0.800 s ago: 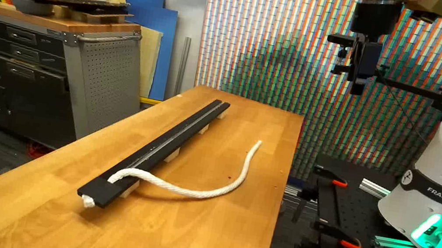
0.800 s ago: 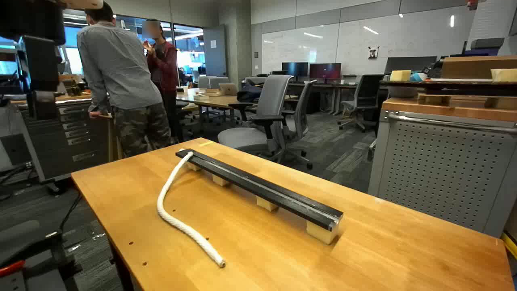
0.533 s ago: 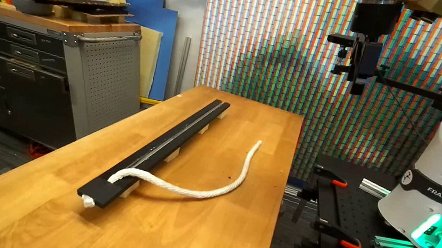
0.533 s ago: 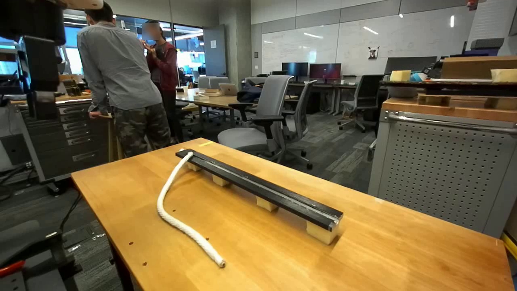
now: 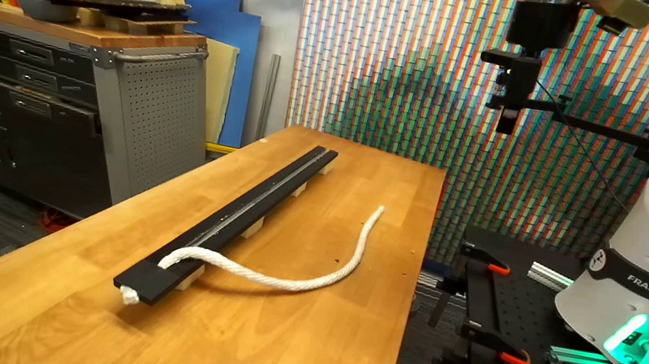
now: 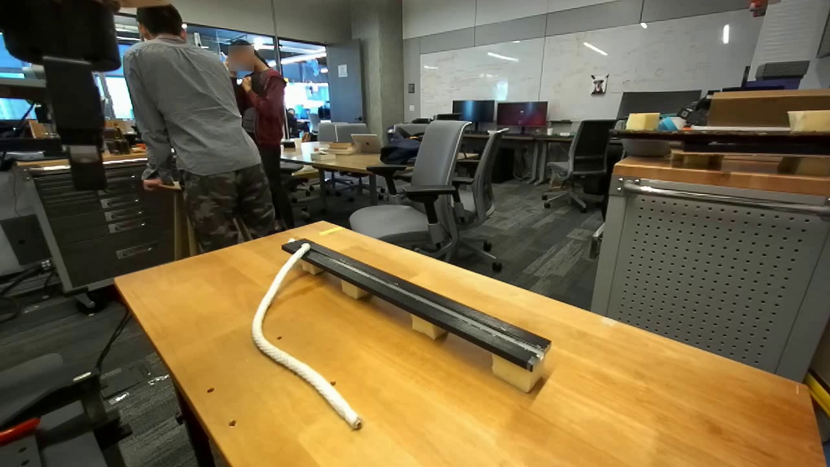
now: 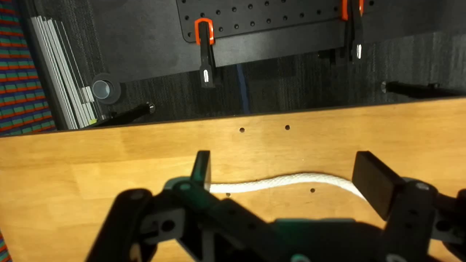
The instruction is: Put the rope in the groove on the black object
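The white rope (image 5: 282,283) lies curved on the wooden table in both exterior views (image 6: 285,360). One end rests at the groove's end on the black bar (image 5: 247,201); the free end lies on the table beside the bar. The groove (image 5: 269,193) runs lengthwise along the bar's top with no rope along most of it. A frayed white piece shows at the bar's end. My gripper (image 7: 287,174) is open and empty, fingers wide apart. In both exterior views (image 5: 506,123) it hangs high, off the table's robot side. In the wrist view the rope (image 7: 284,181) shows far below between the fingers.
Small wooden blocks (image 6: 426,325) hold the bar above the wooden table (image 5: 271,356). A black robot bench with orange-tipped clamps (image 7: 205,54) stands beside the table across a gap. A tool cabinet (image 5: 151,122) stands beyond. Two people (image 6: 194,110) are in the background.
My gripper has turned about its vertical axis and shifted slightly over toward the table, still high and open. The rope and bar have not moved.
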`<state>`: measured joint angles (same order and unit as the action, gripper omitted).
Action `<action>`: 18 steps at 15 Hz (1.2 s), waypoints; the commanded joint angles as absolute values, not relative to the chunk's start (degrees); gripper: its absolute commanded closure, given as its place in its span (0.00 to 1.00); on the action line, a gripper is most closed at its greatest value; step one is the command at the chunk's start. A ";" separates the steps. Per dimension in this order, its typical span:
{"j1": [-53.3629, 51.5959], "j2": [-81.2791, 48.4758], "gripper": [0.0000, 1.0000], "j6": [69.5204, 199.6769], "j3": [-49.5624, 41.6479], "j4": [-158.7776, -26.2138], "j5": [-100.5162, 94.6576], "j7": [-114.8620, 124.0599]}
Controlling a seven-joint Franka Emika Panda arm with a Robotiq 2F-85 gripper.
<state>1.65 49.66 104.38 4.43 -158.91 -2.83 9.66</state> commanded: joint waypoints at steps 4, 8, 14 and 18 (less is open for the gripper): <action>7.69 41.43 0.00 114.81 5.16 -156.21 -1.11 23.99; 10.52 35.17 0.00 121.31 5.71 -154.37 -0.13 32.39; 11.09 25.53 0.00 128.93 4.45 -151.67 0.20 37.41; 10.06 25.31 0.00 129.44 4.13 -152.67 -0.72 36.88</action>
<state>10.39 25.26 129.57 4.49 -152.70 -0.53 36.75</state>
